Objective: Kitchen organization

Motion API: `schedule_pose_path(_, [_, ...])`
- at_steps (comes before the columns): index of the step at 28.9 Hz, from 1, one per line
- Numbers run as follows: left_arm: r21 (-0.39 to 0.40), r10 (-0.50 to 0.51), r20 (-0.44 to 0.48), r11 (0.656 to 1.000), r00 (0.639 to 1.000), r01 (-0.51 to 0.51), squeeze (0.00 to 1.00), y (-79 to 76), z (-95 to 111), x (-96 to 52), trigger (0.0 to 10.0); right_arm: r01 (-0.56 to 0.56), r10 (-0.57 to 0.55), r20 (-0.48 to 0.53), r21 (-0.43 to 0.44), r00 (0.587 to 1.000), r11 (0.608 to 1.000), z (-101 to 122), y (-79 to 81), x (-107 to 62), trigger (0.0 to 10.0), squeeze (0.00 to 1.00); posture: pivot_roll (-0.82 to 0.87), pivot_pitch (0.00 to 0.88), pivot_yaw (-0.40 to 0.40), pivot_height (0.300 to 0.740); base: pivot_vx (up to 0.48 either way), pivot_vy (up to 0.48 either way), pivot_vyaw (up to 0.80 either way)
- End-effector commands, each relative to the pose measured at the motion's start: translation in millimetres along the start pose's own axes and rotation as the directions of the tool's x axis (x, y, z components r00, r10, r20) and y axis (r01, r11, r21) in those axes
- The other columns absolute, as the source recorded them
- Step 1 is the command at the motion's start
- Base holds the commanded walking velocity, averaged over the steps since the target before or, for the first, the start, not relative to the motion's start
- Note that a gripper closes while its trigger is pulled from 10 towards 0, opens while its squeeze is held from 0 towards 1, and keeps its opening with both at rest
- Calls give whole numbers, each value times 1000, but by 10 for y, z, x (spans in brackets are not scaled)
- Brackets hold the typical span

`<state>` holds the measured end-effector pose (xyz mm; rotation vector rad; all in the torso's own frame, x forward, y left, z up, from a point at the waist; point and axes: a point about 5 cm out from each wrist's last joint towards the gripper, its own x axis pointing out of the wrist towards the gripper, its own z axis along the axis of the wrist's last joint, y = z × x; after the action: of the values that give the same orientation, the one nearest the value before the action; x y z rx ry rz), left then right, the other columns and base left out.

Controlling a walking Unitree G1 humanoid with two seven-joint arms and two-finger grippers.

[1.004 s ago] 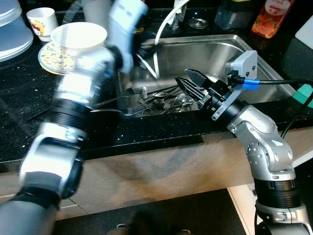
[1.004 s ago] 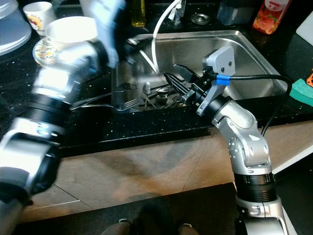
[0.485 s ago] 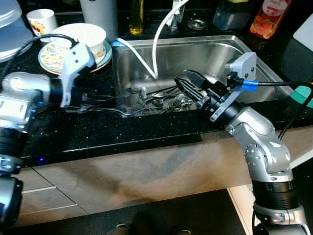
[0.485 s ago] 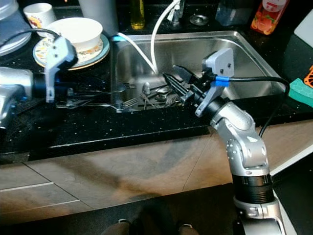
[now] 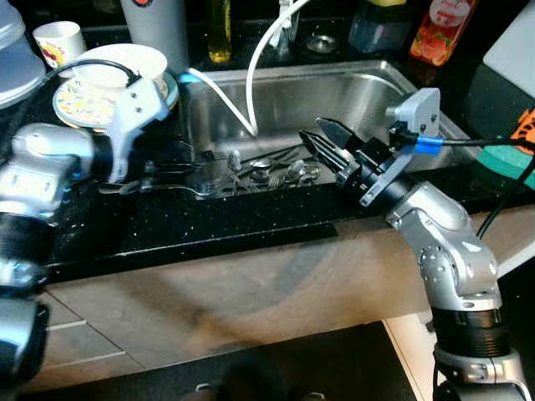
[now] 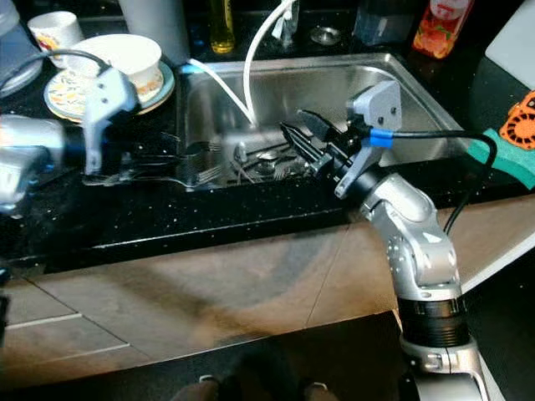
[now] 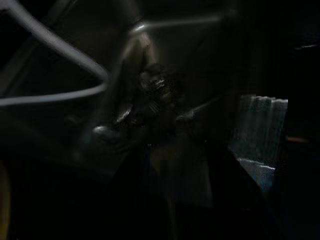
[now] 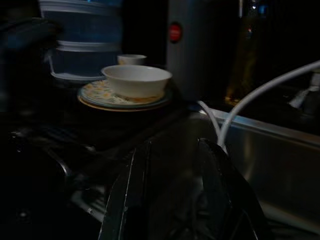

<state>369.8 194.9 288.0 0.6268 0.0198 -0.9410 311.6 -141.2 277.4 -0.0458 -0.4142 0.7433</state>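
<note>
Black speckled countertop (image 5: 209,225) around a steel sink (image 5: 351,92) at frame centre. Right gripper (image 5: 322,142) hovering over the sink's near edge, right of centre, fingers parted, grasping nothing. Left gripper (image 6: 171,159) at centre left on the counter by the sink's rim, among 2 forks (image 6: 196,163); fingers' state impossible to tell. Cutlery pile (image 5: 272,167) lying inside the sink. Bowl (image 5: 113,67) on a patterned plate (image 5: 71,98), upper left.
</note>
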Motion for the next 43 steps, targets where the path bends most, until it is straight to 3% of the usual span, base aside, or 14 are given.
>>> schedule_pose_path(1, [13,19,-57,1000,998,-18,0,-13,-75,89,10000,-4,4,2,3,1000,1000,3,3,-9,10000,0,98,147,1,740,0,0,0])
schedule_pose_path(7, [35,44,-171,999,984,-39,0,-53,-235,184,10000,2,-2,-3,4,1000,1000,0,-1,-34,10000,0,97,156,0,740,0,0,0])
schedule_pose_path(14, [-10,-14,-177,1000,984,13,0,-121,-307,238,10000,0,0,-5,7,1000,1000,-10,-1,-26,10000,0,97,156,0,740,0,0,0])
schedule_pose_path(15, [-13,-17,-179,1000,984,15,0,-128,-323,255,4196,-1,1,-4,8,1000,1000,-11,1,-19,10000,0,97,156,0,740,0,0,0])
schedule_pose_path(16, [-11,-1,-180,1000,984,-1,0,-123,-332,272,0,-2,2,-4,9,1000,1000,-11,4,-12,10000,0,97,156,0,740,0,0,0])
schedule_pose_path(20, [24,111,-143,994,983,-109,0,-53,-260,354,0,-5,5,-4,9,1000,1000,-8,5,-14,10000,0,96,159,-7,740,0,0,0])
schedule_pose_path(24, [45,155,-103,988,983,-151,0,-22,-169,401,0,-5,5,-5,8,1000,1000,-8,4,-14,10000,0,94,157,-7,740,0,0,0])
schedule_pose_path(30, [37,242,92,969,966,-246,0,55,228,543,0,-4,4,-3,7,1000,1000,-2,-2,-10,10000,0,90,153,-8,740,0,0,0])
schedule_pose_path(31, [17,258,152,965,954,-263,0,68,354,585,8941,-4,4,-3,7,1000,1000,-2,-4,-11,10000,0,88,153,-9,740,0,0,0])
schedule_pose_path(32, [17,258,152,965,954,-263,0,68,354,585,8941,-4,4,-3,7,1000,1000,-2,-4,-11,10000,0,88,153,-9,740,0,0,0])
schedule_pose_path(33, [6,269,206,961,941,-276,0,74,470,620,10000,-3,3,-3,6,1000,1000,-1,-6,-11,10000,0,88,153,-9,740,0,0,0])
schedule_pose_path(37, [-6,301,293,950,907,-313,0,50,717,754,10000,-2,2,-3,5,1000,1000,1,-10,-10,10000,0,87,152,-11,740,0,0,0])
schedule_pose_path(40, [-14,320,283,944,904,-330,0,-8,740,873,10000,-2,2,-3,5,1000,1000,1,-10,-6,10000,0,87,151,-12,740,0,0,0])
schedule_pose_path(43, [73,275,236,952,932,-299,0,-166,661,1027,10000,-2,2,-1,4,1000,1000,9,-7,5,10000,0,79,151,-11,740,0,0,0])
